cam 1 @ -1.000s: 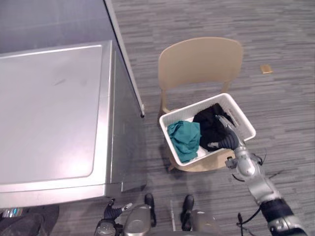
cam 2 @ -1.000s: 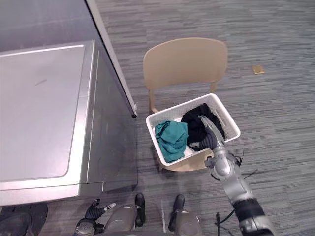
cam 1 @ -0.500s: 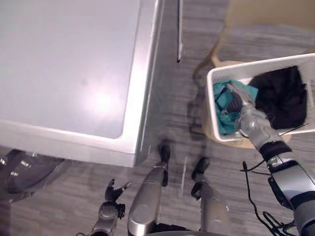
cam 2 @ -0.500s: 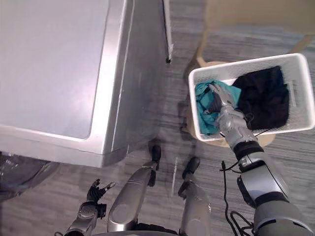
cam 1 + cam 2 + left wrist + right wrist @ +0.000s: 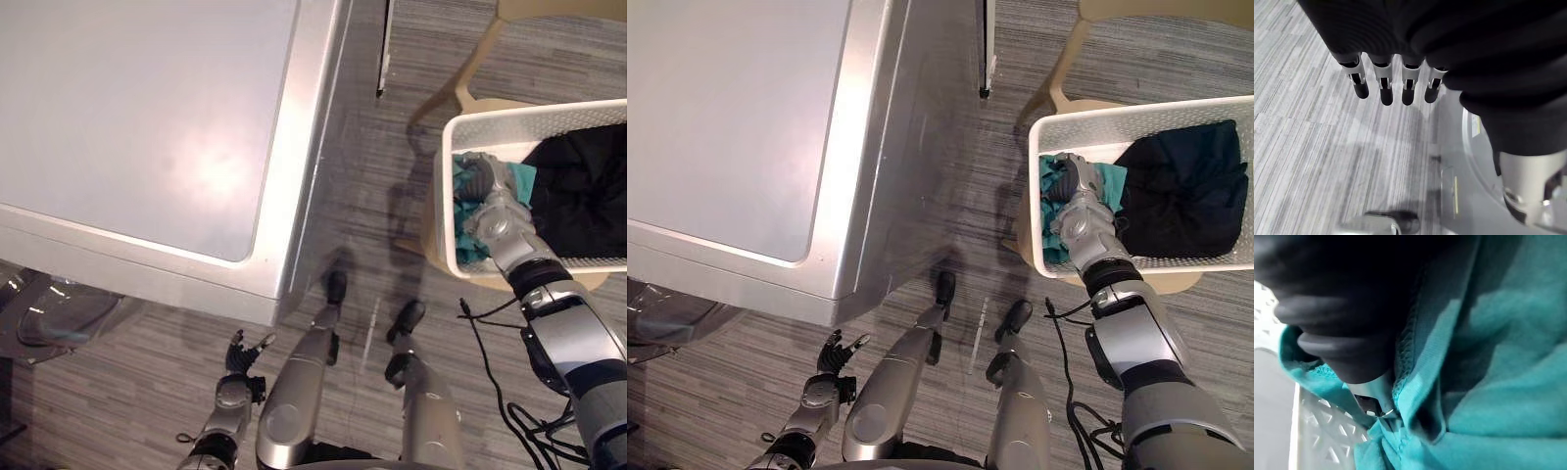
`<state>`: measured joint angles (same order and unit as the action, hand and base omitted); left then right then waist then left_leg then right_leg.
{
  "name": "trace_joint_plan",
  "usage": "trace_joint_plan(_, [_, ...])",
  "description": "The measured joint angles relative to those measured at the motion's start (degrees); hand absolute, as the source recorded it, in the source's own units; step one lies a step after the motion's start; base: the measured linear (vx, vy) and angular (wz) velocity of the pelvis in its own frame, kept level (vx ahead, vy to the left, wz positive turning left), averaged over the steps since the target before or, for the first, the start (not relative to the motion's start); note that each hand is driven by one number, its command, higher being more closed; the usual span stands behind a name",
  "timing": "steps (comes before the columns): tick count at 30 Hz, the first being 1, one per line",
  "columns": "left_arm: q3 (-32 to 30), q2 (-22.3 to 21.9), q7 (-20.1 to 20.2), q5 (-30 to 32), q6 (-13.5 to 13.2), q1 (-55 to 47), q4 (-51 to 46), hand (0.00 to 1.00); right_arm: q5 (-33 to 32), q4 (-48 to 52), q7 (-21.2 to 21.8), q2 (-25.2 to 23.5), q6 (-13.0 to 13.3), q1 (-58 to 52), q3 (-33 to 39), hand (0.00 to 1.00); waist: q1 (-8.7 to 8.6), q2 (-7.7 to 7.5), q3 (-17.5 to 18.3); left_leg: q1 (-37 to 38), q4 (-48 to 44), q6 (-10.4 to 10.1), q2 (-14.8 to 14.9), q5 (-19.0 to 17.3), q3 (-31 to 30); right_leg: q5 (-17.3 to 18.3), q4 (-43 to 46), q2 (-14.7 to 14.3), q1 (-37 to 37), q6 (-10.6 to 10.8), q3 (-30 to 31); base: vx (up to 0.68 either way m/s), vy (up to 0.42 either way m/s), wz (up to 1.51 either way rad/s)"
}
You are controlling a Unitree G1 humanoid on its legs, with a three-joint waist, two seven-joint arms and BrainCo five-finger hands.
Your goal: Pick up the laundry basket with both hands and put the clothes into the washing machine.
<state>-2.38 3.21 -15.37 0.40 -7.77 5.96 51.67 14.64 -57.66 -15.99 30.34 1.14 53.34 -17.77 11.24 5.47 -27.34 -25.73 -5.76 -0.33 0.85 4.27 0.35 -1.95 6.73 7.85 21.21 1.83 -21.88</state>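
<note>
A white laundry basket (image 5: 446, 211) stands on a beige chair (image 5: 468, 76) to the right of the grey washing machine (image 5: 147, 127). It holds a teal garment (image 5: 1050, 220) at its left end and a black garment (image 5: 588, 196) beside that. My right hand (image 5: 487, 188) reaches down into the basket, its fingers curled into the teal garment (image 5: 1498, 382), which bunches around them in the right wrist view. Low beside the machine's front, my left hand (image 5: 241, 354) hangs with its fingers (image 5: 1381, 85) straight and nothing in it.
The machine's flat top fills the left of the eye views. A clear round door (image 5: 49, 313) shows at its front lower corner. Grey striped carpet (image 5: 382, 225) lies between the machine and the chair.
The camera has tipped down and swung towards the machine. My right hand has gone from the black garment to the teal one, and its fingers have curled into it. The left hand stays open.
</note>
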Motion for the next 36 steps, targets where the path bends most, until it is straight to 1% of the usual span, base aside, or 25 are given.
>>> trace_joint_plan(1, [0.01,0.03,0.09,0.00,0.03,-0.01,-0.41,0.00,-0.80,2.55,-0.05,0.03,0.01,-1.62,2.45,1.00,-0.47,-0.09,-0.05,0.98,0.38,0.00,0.08,0.00,-0.26,0.00,-0.03,-0.10,-1.00,0.00,-0.03,0.02,-0.026,0.05])
trace_joint_plan(4, [0.01,0.04,0.29,0.00,0.09,-0.03,-0.62,0.00,-2.50,6.70,-0.15,0.11,0.01,-3.48,5.25,1.00,-1.03,-0.28,-0.17,2.95,1.24,-0.03,0.05,0.08,-0.15,0.00,-0.11,-0.08,-2.49,0.00,0.12,0.01,-0.004,0.02])
trace_joint_plan(7, [-0.02,0.29,0.38,0.02,0.58,-0.37,-2.39,0.00,-4.24,18.58,-0.60,0.03,0.13,-8.60,10.57,1.00,-1.77,-1.08,-0.64,5.69,2.19,-0.02,-0.03,0.09,-0.04,0.01,-0.84,-0.10,-5.03,0.02,0.16,0.00,0.002,0.01])
trace_joint_plan(8, [-0.03,0.32,0.41,0.02,1.02,-0.54,-3.07,0.00,-4.99,24.91,-0.72,-0.28,0.39,-11.86,12.93,1.00,-2.16,-1.32,-0.75,7.01,3.02,0.01,-0.04,0.27,-0.09,0.02,-1.00,-0.12,-6.10,0.04,0.06,0.02,0.005,0.07])
trace_joint_plan(9, [-0.05,0.31,0.55,0.14,1.32,-1.18,-3.86,0.00,-5.56,30.80,-0.86,-1.43,0.95,-15.12,15.09,1.00,-2.94,-1.52,-0.77,8.57,3.82,0.11,-0.07,0.43,-0.17,0.03,-1.00,-0.09,-7.34,0.05,0.08,0.02,0.009,0.06])
trace_joint_plan(10, [-0.08,0.34,0.67,0.18,1.31,-1.59,-4.20,0.00,-5.90,33.56,-1.01,-2.28,1.15,-16.69,15.95,1.00,-3.23,-1.66,-0.70,9.29,3.95,0.11,-0.10,0.43,-0.13,0.05,-1.00,-0.06,-7.93,0.07,0.11,0.00,0.000,0.00])
trace_joint_plan(12, [-0.53,0.90,1.65,0.27,1.77,-3.87,-4.56,0.00,-8.80,43.17,-1.18,-7.70,2.75,-23.58,18.06,1.00,-4.51,-3.44,1.21,11.91,5.63,0.12,-0.49,0.42,0.11,1.22,-1.02,0.28,-9.67,0.78,0.30,0.05,0.010,-0.04])
trace_joint_plan(13, [-0.64,1.12,1.76,0.29,2.03,-4.37,-4.57,0.00,-9.80,45.34,-0.97,-9.13,3.23,-25.69,18.31,1.00,-4.70,-4.06,1.99,12.44,5.98,0.13,-0.60,0.40,0.15,1.61,-1.10,0.33,-10.05,0.84,0.50,0.07,-0.006,-0.04])
trace_joint_plan(14, [-0.68,1.63,2.05,0.31,2.45,-5.33,-4.54,0.00,-11.41,48.81,-0.09,-11.60,4.24,-29.63,18.49,1.00,-4.99,-5.06,3.75,13.29,6.44,0.14,-0.56,0.39,0.30,1.73,-1.25,0.26,-10.60,0.87,0.71,0.12,-0.020,-0.07])
trace_joint_plan(15, [-1.34,1.71,2.69,0.35,2.56,-6.29,-4.54,0.00,-12.70,52.00,0.67,-14.17,4.69,-33.20,18.65,1.00,-5.70,-5.87,4.94,14.89,7.23,0.14,-0.55,0.38,0.61,1.84,-1.81,0.19,-12.04,1.03,0.83,0.10,-0.017,-0.06])
trace_joint_plan(16, [-1.89,1.64,2.92,0.39,2.61,-6.79,-4.51,0.00,-13.54,53.61,1.33,-15.65,4.89,-34.92,18.76,1.00,-5.75,-6.21,5.55,15.66,7.49,0.14,-0.59,0.36,0.71,1.91,-2.05,0.19,-12.71,1.13,0.93,0.12,-0.012,-0.11])
trace_joint_plan(18, [-3.36,1.55,3.26,0.54,3.11,-8.69,-4.20,0.00,-17.64,59.35,4.16,-21.38,6.10,-41.41,18.88,1.00,-6.00,-7.13,8.67,18.52,8.45,0.23,-0.73,0.05,1.67,2.14,-2.72,0.18,-14.82,1.50,2.03,0.08,0.003,-0.20])
trace_joint_plan(20, [-4.91,1.32,3.87,0.53,3.26,-9.96,-4.07,0.00,-21.47,62.02,5.79,-24.24,7.48,-44.55,18.49,1.00,-6.06,-7.40,10.76,20.47,9.15,0.52,-0.80,-0.24,2.56,2.16,-3.30,0.15,-16.27,1.55,2.84,0.07,0.009,-0.23])
trace_joint_plan(21, [-5.46,1.38,4.03,0.52,3.48,-10.66,-3.87,0.00,-23.47,63.48,6.48,-25.28,7.61,-45.76,17.92,1.00,-6.01,-7.48,11.70,21.43,9.15,0.58,-0.82,-0.57,3.11,2.18,-3.67,0.11,-17.15,1.62,3.33,0.05,0.021,-0.34])
trace_joint_plan(22, [-6.97,1.16,4.12,0.40,3.52,-12.28,-3.89,0.00,-27.59,65.37,8.64,-26.72,8.88,-47.82,16.58,1.00,-6.01,-7.57,13.00,23.14,9.14,0.59,-0.85,-1.18,4.05,2.23,-4.29,0.07,-18.69,1.74,4.28,0.03,0.024,-0.31])
trace_joint_plan(25, [-8.88,0.92,4.18,0.18,3.57,-15.84,-3.63,0.00,-32.73,67.75,11.81,-27.96,10.29,-51.34,13.49,1.00,-6.03,-7.68,15.34,25.22,8.83,0.68,-0.84,-2.09,5.41,2.28,-4.59,-0.02,-20.19,1.86,5.93,0.01,0.028,-0.29])
trace_joint_plan(27, [-9.21,0.79,4.18,0.16,3.56,-16.88,-3.22,0.00,-34.17,67.79,12.98,-28.20,10.78,-52.19,12.10,1.00,-5.97,-7.70,15.51,25.96,8.56,0.64,-0.82,-2.36,5.83,2.46,-3.87,0.06,-20.47,2.07,6.45,-0.03,0.022,-0.15])
trace_joint_plan(29, [-9.34,0.95,4.22,0.14,3.58,-17.12,-2.55,0.00,-35.01,67.73,14.67,-28.74,11.22,-53.42,10.83,1.00,-6.15,-7.57,15.37,24.44,5.65,1.02,-0.87,-3.61,5.00,5.01,2.99,0.61,-18.11,2.71,7.83,-0.08,0.004,0.24])
trace_joint_plan(30, [-9.29,1.10,4.21,0.14,3.55,-16.74,-2.62,0.00,-35.34,67.73,15.15,-28.69,11.25,-53.81,10.82,1.00,-7.09,-7.50,15.33,23.05,3.44,1.33,-0.99,-4.02,3.47,7.86,10.29,1.50,-15.68,3.07,11.35,-0.09,-0.002,0.72])
trace_joint_plan(31, [-9.25,1.32,4.21,0.14,3.54,-16.23,-2.59,0.00,-35.26,67.73,15.12,-28.83,11.31,-53.92,10.65,1.00,-7.65,-7.47,15.27,22.23,2.24,1.44,-1.22,-4.10,2.00,9.89,14.94,2.04,-14.58,2.91,13.75,-0.08,-0.024,1.30])
trace_joint_plan(32, [-9.17,1.60,4.19,0.13,3.30,-15.07,-3.15,0.00,-34.74,67.72,15.07,-28.72,11.55,-53.87,10.72,1.00,-7.66,-7.50,15.23,20.85,-0.47,1.57,-1.68,-4.21,-1.03,13.11,24.60,2.37,-13.14,3.24,17.01,-0.02,-0.130,1.53])
trace_joint_plan(33, [-9.21,1.61,4.16,0.08,3.02,-14.23,-4.10,0.00,-33.92,67.74,15.07,-28.67,11.96,-53.58,10.58,1.00,-7.30,-7.59,15.22,18.36,-3.57,1.55,-2.36,-4.22,-3.96,15.05,31.61,2.33,-12.94,3.89,19.90,-0.04,-0.172,1.54])
trace_joint_plan(34, [-9.20,1.60,4.16,0.08,2.89,-13.79,-4.73,0.00,-33.57,67.77,15.07,-28.71,12.26,-53.44,10.54,1.00,-7.30,-7.84,15.33,16.89,-5.24,1.54,-2.86,-4.22,-5.13,15.82,34.26,2.24,-13.15,4.48,21.61,-0.09,-0.220,1.41])
trace_joint_plan(35, [-9.15,1.41,4.09,0.08,2.73,-13.67,-6.87,0.00,-32.86,67.71,14.97,-28.63,12.33,-52.25,9.95,1.00,-6.99,-8.07,15.30,13.70,-8.15,1.47,-3.78,-4.24,-6.70,16.88,37.38,2.01,-13.88,4.96,25.06,-0.17,-0.195,1.14])
trace_joint_plan(36, [-8.97,0.86,4.01,0.04,2.53,-13.79,-8.19,0.00,-31.70,67.40,14.88,-28.59,12.33,-50.57,8.39,1.00,-6.54,-7.94,15.17,10.79,-10.69,1.13,-4.13,-4.20,-7.40,17.40,36.58,1.44,-15.33,4.53,28.18,-0.21,-0.199,0.86])
